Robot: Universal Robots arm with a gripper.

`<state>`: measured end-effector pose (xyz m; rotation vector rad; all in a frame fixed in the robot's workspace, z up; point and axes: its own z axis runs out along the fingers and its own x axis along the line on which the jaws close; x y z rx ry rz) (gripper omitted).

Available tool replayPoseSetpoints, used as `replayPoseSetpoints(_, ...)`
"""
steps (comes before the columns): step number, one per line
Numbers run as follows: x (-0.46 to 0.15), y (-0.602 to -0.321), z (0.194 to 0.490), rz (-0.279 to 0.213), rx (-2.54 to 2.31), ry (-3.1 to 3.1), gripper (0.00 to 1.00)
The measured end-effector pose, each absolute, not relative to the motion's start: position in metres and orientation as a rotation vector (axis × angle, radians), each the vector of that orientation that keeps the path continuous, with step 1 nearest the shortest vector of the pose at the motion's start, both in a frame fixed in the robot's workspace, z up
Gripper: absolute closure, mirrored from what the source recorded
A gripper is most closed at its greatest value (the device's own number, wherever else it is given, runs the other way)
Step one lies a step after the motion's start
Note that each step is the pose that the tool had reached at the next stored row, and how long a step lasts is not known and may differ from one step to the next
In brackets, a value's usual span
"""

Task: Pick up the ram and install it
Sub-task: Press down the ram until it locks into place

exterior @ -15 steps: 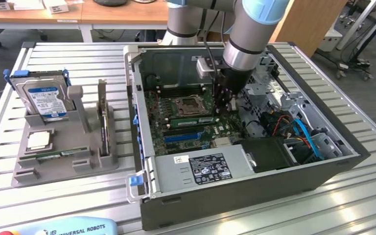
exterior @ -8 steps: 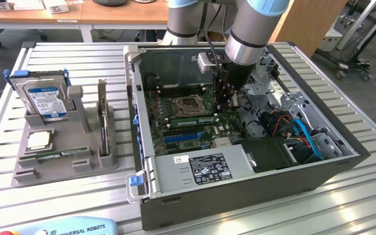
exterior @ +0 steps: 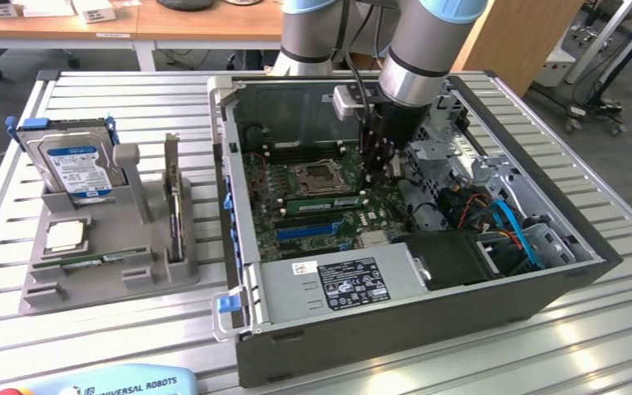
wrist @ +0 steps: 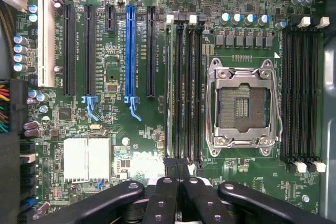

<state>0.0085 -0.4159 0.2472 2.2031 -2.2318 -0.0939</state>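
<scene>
Claw: we see the claw point(wrist: 177, 174) clenched above the motherboard point(wrist: 121, 77).
Ram: the ram point(wrist: 169, 93) stands seated in its slot beside the CPU socket point(wrist: 242, 106).
Risk: we judge an unlatched end could leave it crooked.

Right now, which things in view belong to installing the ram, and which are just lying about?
Job in hand: ram in a slot beside the socket; shut gripper; memory slots.
Lying about: hard drive; expansion card; grey holder.
</scene>
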Motion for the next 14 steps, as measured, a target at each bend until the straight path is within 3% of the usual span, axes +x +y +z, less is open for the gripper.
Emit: replayPoseSetpoints(14,-0.027,-0.416,0.247,-0.091,2.205,-2.233,0.90)
